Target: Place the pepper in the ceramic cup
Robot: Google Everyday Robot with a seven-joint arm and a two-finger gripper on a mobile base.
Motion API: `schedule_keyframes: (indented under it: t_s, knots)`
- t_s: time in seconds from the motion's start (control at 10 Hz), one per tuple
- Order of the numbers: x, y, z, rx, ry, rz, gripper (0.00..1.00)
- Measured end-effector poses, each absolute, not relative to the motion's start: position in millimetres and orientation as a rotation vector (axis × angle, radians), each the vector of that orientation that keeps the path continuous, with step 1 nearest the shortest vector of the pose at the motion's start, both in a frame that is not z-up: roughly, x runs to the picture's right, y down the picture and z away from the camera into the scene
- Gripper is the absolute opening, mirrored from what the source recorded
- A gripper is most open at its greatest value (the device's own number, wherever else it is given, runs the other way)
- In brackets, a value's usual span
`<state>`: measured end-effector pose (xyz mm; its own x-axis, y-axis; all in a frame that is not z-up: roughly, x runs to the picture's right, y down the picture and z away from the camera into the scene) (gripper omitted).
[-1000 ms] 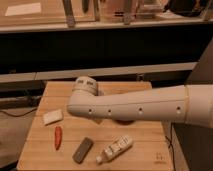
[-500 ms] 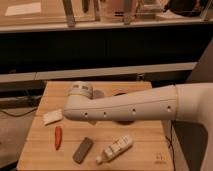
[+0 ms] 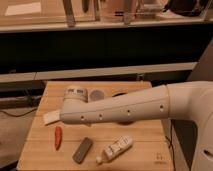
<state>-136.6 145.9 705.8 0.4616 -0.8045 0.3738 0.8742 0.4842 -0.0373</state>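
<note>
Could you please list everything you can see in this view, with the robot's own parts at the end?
table: one, light wood, centre of view
pepper: one, red-orange, lying front left on the table
block: one, grey, at the front, right of the pepper
bottle: one, white, on its side right of the block
ceramic cup: one, whitish-grey, at the back, just behind the arm
flat piece: one, white, left side, by the arm's end
arm: one, white, reaching across from the right
gripper: one, at the arm's left end
</note>
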Motion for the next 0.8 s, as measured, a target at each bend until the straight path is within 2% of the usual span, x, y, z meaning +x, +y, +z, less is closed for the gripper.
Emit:
schedule_keyframes:
  t_s: [0.1, 0.2, 0.3, 0.4, 0.6, 0.7, 0.8]
  knots:
    - [-143, 148, 706, -0.235, -0.334, -1.067, 0.53]
    - [-153, 151, 707, -0.235, -0.341, -1.095, 0.52]
    - [-160, 152, 708, -0.231, -0.350, -1.111, 0.55]
    - [-163, 154, 710, -0.228, -0.356, -1.132, 0.66]
    - [-167, 156, 713, -0.225, -0.366, -1.147, 0.76]
    - [-168, 156, 714, -0.224, -0.370, -1.157, 0.79]
    - [-171, 157, 713, -0.222, -0.374, -1.174, 0.78]
